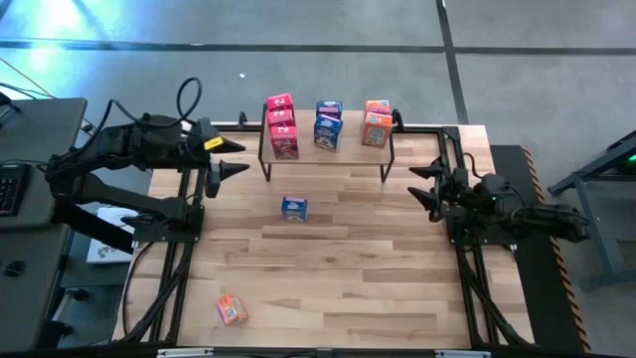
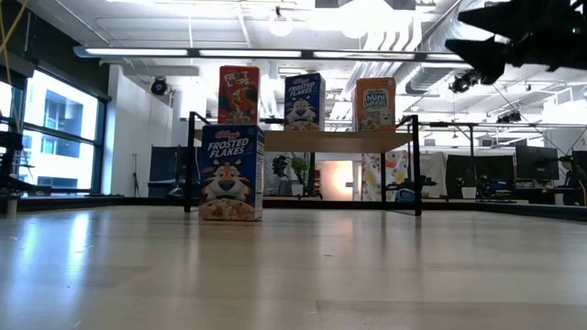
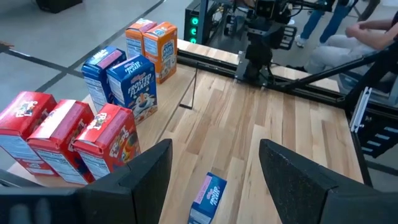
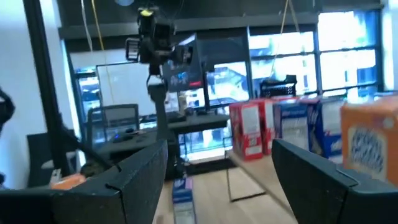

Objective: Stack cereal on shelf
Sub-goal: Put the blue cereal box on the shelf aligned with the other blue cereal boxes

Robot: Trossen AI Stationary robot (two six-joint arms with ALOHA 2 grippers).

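In your low view, a blue Frosted Flakes box [image 2: 231, 172] stands upright on the table nearest the camera, with the shelf [image 2: 335, 141] behind it carrying red, blue and orange boxes.

From above, you have three red boxes [image 1: 281, 125], two blue boxes [image 1: 328, 124] and two orange boxes [image 1: 377, 122] on the shelf. One orange box [image 1: 232, 309] lies on the table near the front edge. The left gripper [image 1: 227, 159] hovers left of the shelf, fingers spread and empty. The right gripper [image 1: 425, 188] waits right of it, also spread.

Your left wrist view shows the lone blue box between its fingers [image 3: 137, 180], well below them.
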